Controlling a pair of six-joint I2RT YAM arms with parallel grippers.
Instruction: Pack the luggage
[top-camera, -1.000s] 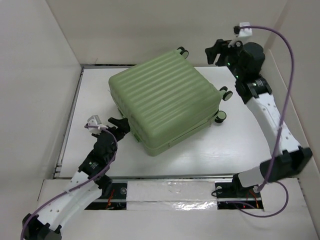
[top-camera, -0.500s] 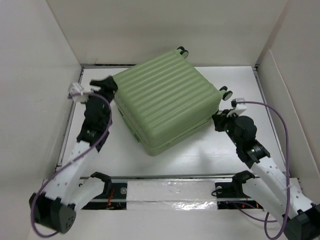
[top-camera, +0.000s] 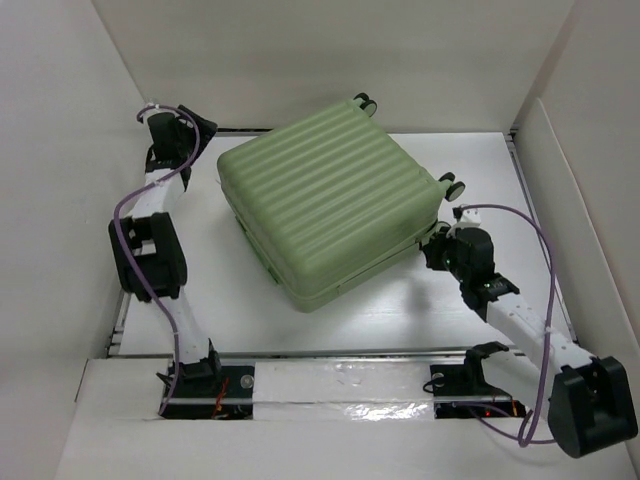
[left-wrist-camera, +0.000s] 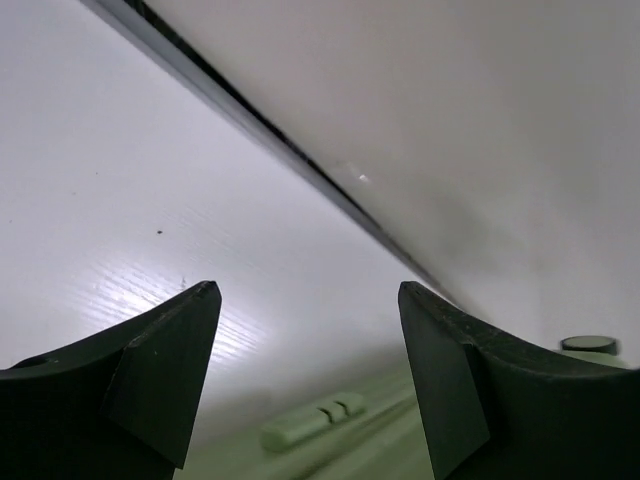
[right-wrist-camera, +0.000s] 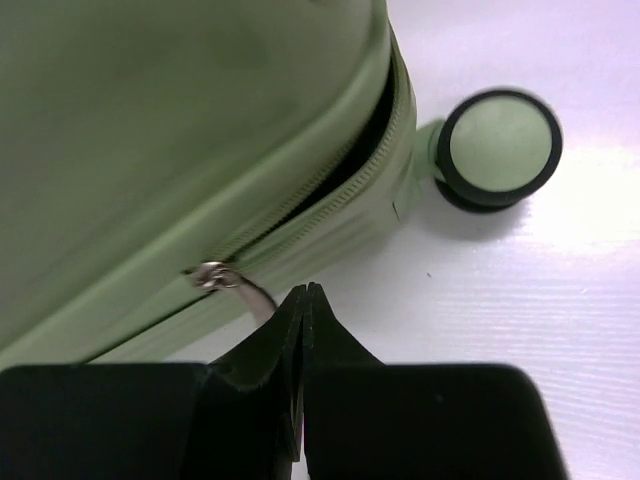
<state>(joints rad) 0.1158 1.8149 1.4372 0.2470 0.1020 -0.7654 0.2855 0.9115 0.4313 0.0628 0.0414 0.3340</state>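
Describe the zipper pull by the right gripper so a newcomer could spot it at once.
Start at the pale green suitcase on the table and go to its right-hand corner, beside the black-rimmed wheel. There, on the zip seam, the zipper pull sits just ahead of the shut right gripper. It is the only small silvery metal piece on the green shell.

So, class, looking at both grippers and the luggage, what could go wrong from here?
The right gripper is shut at the zip pull, which may not be caught; a tug could slip off. The left gripper is open, off the luggage, so nothing braces it; it might slide.
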